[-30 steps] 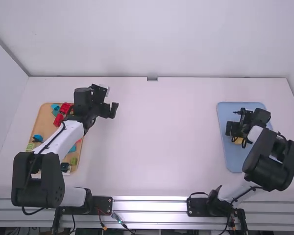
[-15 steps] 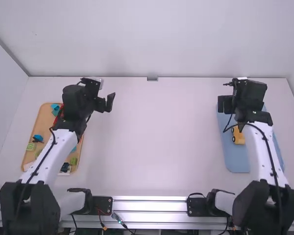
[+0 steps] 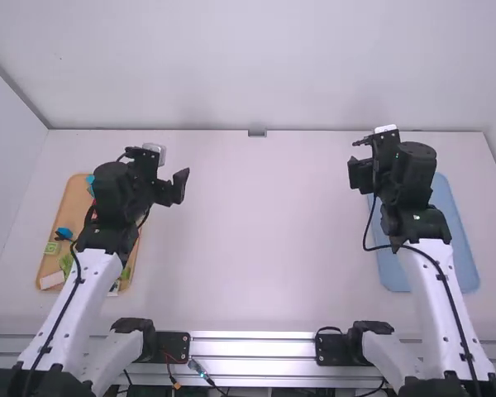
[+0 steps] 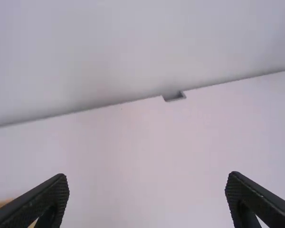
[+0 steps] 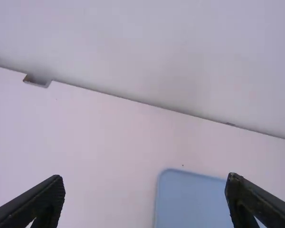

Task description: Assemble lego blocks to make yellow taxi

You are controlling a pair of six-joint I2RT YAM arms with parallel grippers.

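blocks lie on the orange tray. the left gripper is just right of that tray with its fingers spread wide, and the right gripper, also spread wide, is well apart from it, farther right.

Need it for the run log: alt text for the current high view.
Two robot arms extend over a white table: the left arm partly covers a tan tray of coloured blocks, the right arm a blue tray. The left gripper and right gripper sit toward the table's far side.
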